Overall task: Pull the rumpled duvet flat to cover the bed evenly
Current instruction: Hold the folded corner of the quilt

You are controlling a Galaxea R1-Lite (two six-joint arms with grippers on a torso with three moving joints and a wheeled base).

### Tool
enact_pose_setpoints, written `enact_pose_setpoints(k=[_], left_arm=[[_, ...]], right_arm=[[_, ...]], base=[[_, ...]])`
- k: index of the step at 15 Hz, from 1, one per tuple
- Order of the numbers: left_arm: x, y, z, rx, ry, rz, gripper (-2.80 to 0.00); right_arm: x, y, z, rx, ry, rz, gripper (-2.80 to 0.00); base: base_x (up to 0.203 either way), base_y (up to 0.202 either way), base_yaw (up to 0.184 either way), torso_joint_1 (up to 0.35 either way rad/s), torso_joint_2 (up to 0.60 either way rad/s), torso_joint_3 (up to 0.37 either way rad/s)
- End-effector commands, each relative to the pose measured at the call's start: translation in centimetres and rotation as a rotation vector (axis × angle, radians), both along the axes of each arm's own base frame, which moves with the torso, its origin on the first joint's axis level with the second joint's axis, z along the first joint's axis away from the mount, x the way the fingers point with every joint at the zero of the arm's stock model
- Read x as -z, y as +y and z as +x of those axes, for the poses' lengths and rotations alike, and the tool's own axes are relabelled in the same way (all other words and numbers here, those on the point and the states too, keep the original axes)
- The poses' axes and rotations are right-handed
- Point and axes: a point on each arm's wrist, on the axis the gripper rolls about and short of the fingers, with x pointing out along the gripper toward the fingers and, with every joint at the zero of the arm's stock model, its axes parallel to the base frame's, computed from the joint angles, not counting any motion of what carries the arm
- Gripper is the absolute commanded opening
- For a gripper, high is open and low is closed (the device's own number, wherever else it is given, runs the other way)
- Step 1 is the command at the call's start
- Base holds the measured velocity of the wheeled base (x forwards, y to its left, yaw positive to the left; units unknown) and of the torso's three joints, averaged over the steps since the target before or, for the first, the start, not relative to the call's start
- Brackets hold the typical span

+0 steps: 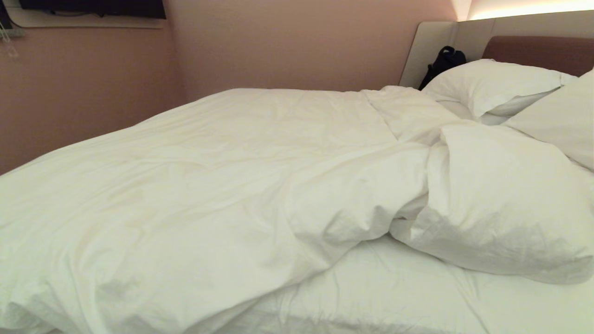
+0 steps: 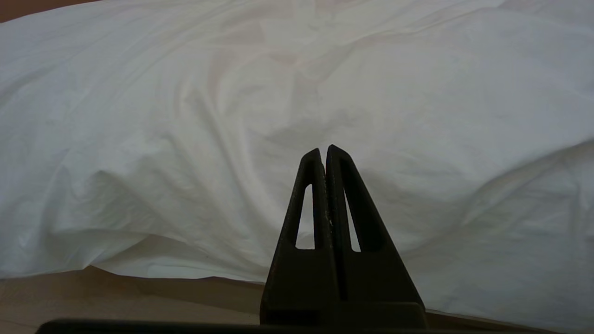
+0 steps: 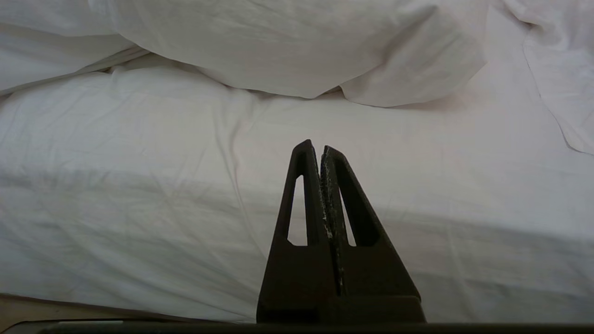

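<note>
Lying rumpled on one bed (image 1: 417, 297), one duvet (image 1: 222, 185) nears two pillows (image 1: 492, 86); both fingers (image 2: 315, 185) pairs pressed together.

The left gripper (image 2: 325, 150), jaws pressed together, faces the creased white duvet (image 2: 185, 139) draped over the bed's edge.

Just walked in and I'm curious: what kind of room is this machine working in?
Most likely a hotel bedroom: a large bed with a rumpled white duvet, plump pillows against a padded headboard, and a strip of light above it.
</note>
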Motion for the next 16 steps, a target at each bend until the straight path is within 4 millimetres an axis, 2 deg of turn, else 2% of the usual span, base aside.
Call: enact_pose_setpoints(k=[1, 16], left_arm=[[-0.01, 0.0, 0.0, -0.001, -0.001, 0.0, -2.8], [-0.01, 0.0, 0.0, -0.001, -0.001, 0.0, -2.8]], right_arm=[[0.0, 0.0, 0.0, 0.0, 0.0, 0.0, -2.8], [0.0, 0.0, 0.0, 0.0, 0.0, -0.001, -2.8]], base=[[0.0, 0.0, 0.0, 0.0, 0.0, 0.0], [0.0, 0.0, 0.0, 0.0, 0.0, 0.0]])
